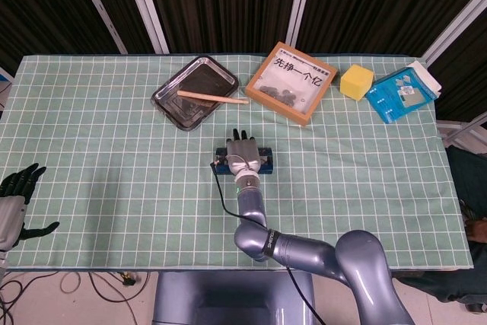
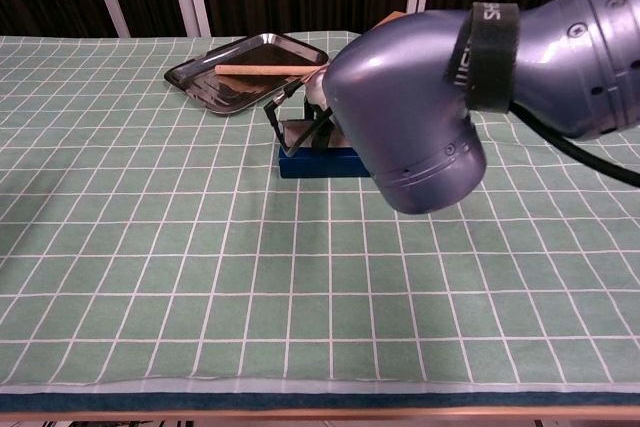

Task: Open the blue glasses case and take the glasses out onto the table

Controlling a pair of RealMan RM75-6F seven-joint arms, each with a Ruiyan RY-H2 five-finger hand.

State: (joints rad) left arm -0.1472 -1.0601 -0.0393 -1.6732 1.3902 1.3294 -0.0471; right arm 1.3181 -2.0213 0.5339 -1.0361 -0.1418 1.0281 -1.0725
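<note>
The blue glasses case [image 1: 265,162] lies near the middle of the table, its long side parallel to the front edge. My right hand [image 1: 242,154] is over it, back up, fingers partly bent and pointing away past the case's far edge. From the chest, the case [image 2: 320,164] shows as a low blue box, and my right elbow [image 2: 420,117] hides most of the hand. The lid is raised. No glasses show. My left hand [image 1: 15,197] hangs at the near left table edge, fingers spread, holding nothing.
A metal tray [image 1: 173,101] with a wooden stick [image 1: 213,97] on it sits behind the case. A wooden picture frame [image 1: 295,81], a yellow block [image 1: 356,81] and a blue packet [image 1: 401,93] line the far right. A black cable [image 1: 222,199] runs along my right forearm.
</note>
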